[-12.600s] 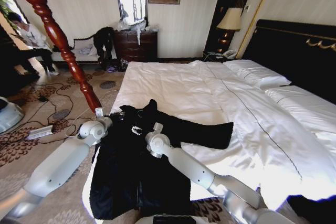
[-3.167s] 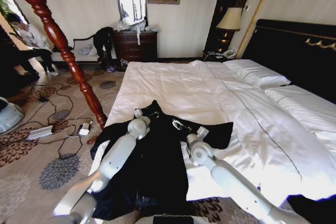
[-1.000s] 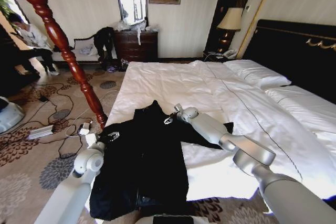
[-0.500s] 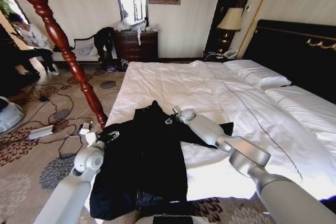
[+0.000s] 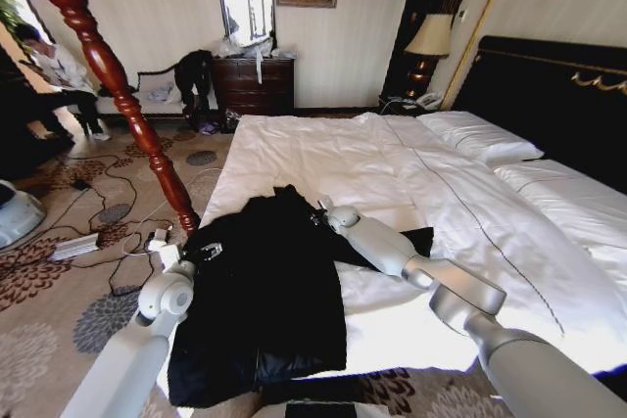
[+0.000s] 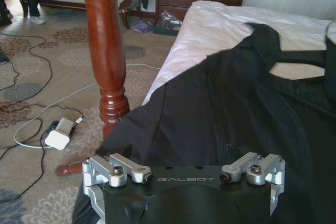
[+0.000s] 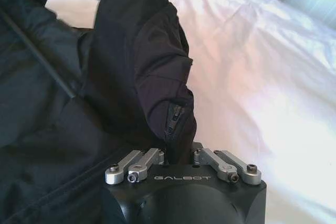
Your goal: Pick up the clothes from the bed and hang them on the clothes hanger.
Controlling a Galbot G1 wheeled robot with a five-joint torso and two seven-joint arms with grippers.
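In right end effector (image 7: pixel 178 157): coat (image 7: pixel 136 77) collar

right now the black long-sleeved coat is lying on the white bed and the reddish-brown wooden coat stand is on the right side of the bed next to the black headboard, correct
Not quite. The black long-sleeved coat does lie on the white bed, but the reddish-brown wooden coat stand stands on the carpet at the bed's left side, far from the black headboard, as the head view shows. The right hand is pinching a fold of the coat.
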